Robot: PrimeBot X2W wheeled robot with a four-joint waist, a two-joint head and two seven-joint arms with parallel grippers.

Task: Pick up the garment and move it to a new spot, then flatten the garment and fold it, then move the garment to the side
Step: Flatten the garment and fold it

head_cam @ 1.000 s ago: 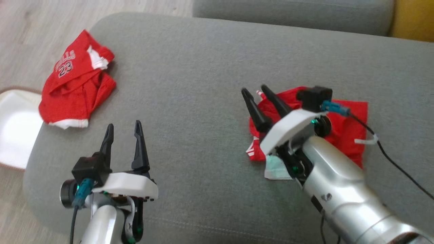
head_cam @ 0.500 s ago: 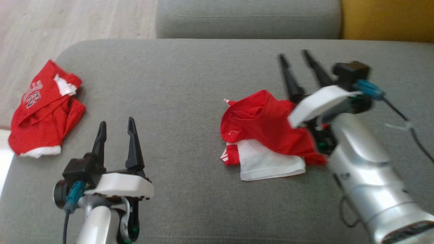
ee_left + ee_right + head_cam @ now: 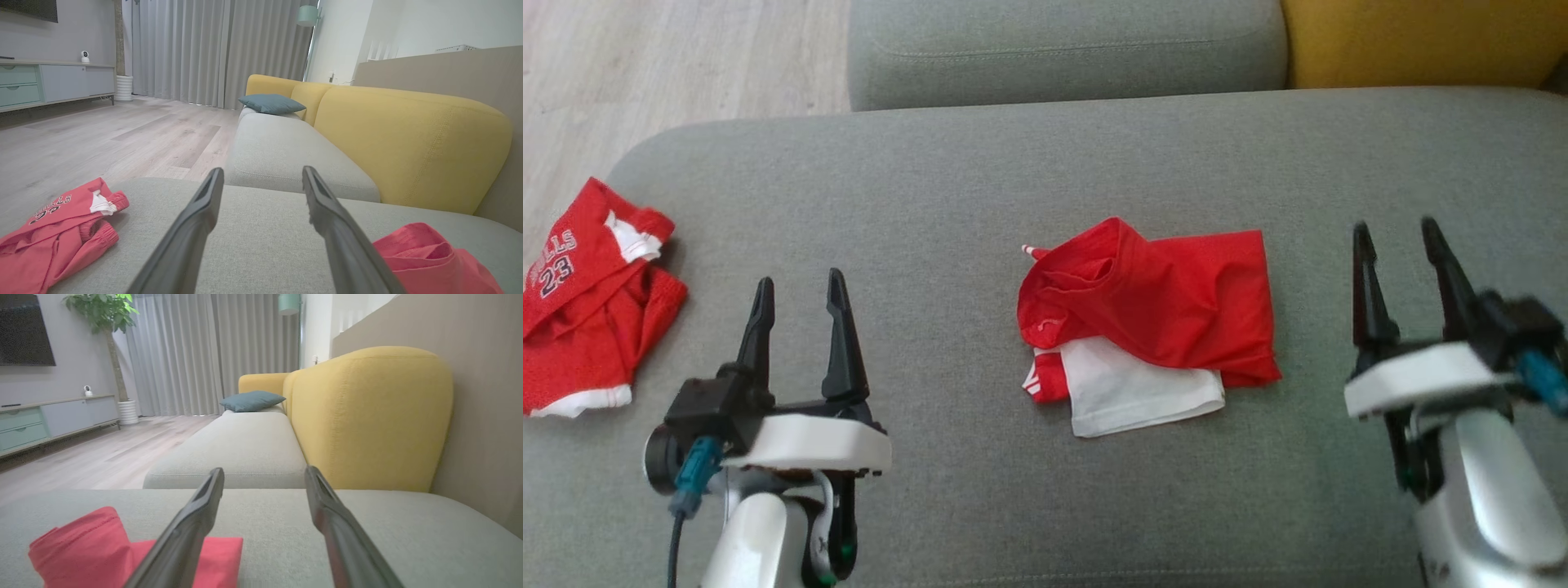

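A crumpled red garment (image 3: 1168,302) with a white part at its front lies in the middle of the grey sofa seat (image 3: 947,204). The left wrist view has it at lower right (image 3: 433,261), the right wrist view at lower left (image 3: 81,547). My right gripper (image 3: 1394,226) stands open to the right of it, apart from the cloth, nothing between its fingers (image 3: 264,469). My left gripper (image 3: 799,279) is open and empty too, well to the garment's left (image 3: 262,170).
A second red garment (image 3: 588,302) printed with 23 lies bunched at the seat's left edge (image 3: 57,232). Beyond the seat are another grey cushion (image 3: 1062,49), the yellow backrest (image 3: 1413,41) and wooden floor (image 3: 645,65) at far left.
My right gripper has drawn off the middle garment and swung to its right, staying open. The garment stays on the seat, its white part now showing. The head camera has also turned.
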